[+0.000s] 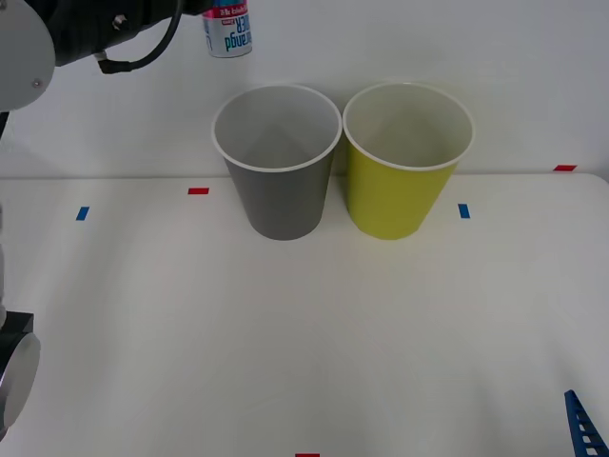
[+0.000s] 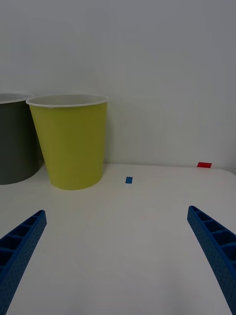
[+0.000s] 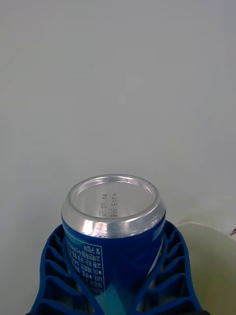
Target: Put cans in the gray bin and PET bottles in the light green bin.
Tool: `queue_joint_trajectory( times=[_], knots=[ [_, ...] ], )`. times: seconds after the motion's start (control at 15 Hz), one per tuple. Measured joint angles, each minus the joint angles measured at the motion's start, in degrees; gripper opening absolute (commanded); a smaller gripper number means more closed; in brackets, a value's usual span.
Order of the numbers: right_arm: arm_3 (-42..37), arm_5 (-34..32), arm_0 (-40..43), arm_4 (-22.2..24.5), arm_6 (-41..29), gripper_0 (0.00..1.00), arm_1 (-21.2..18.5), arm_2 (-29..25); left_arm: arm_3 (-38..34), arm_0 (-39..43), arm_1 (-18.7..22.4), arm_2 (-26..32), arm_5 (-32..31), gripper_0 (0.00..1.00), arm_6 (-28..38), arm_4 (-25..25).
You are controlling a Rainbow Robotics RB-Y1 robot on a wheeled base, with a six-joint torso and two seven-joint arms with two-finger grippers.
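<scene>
- Holding the can (image 3: 113, 231) in mid-air, the left gripper (image 3: 115, 275) has its blue ribbed fingers (image 3: 56, 275) wrapped round the can's body, pinching it from both sides with the silver end facing away from the wrist.
- From the front, the can (image 1: 228, 30) hangs above and a little to the robot's left of the gray bin (image 1: 277, 162), well clear of the tabletop (image 1: 304, 343).
- It is a small metal can: likely light, stiff enough to keep its shape under a moderate squeeze, but thin-walled, so a hard pinch could dent it. The painted side looks smooth and could slip; a hold across the middle of the body, as now, suits it best.
- The gray bin's open mouth appears far wider than the can, so dropping it in should need little precision once it is over the opening.
- The green bin (image 1: 407, 160) stands just beside the gray one on its right, rims almost touching; a release too far right would land the can in the wrong bin.
- The right gripper (image 2: 115, 256) waits well above the tabletop with fingers spread wide, facing the green bin (image 2: 69, 142).
- Small red and blue tape marks (image 1: 198, 191) lie flat on the tabletop and block nothing.
</scene>
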Motion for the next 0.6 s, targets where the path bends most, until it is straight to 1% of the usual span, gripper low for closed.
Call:
queue_joint_trajectory(
  times=[0.13, 0.27, 0.33, 0.47, 0.6],
  knots=[
    [0.00, 0.00, 0.00, 0.00, 0.00, 1.00, 0.00, 0.00, 1.08, 0.03, 0.02, -2.85, -3.19, 0.00, 0.05, -3.21],
    [0.00, 0.00, 0.00, 0.00, 0.00, 1.00, 0.00, 0.00, 2.65, 0.08, -0.21, -6.59, -7.16, 0.00, 0.63, -7.94],
    [0.00, 0.00, 0.00, 0.00, 0.00, 1.00, 0.00, 0.00, 4.07, 0.11, -0.36, -7.97, -9.00, 0.00, 1.06, -8.95],
    [0.00, 0.00, 0.00, 0.00, 0.00, 1.00, 0.00, 0.00, 6.21, 0.27, -0.51, -9.54, -12.16, 0.00, 1.70, -9.04],
    [0.00, 0.00, 0.00, 0.00, 0.00, 1.00, 0.00, 0.00, 7.22, 0.44, -0.67, -10.55, -13.69, 0.00, 2.25, -8.94]
  ],
)
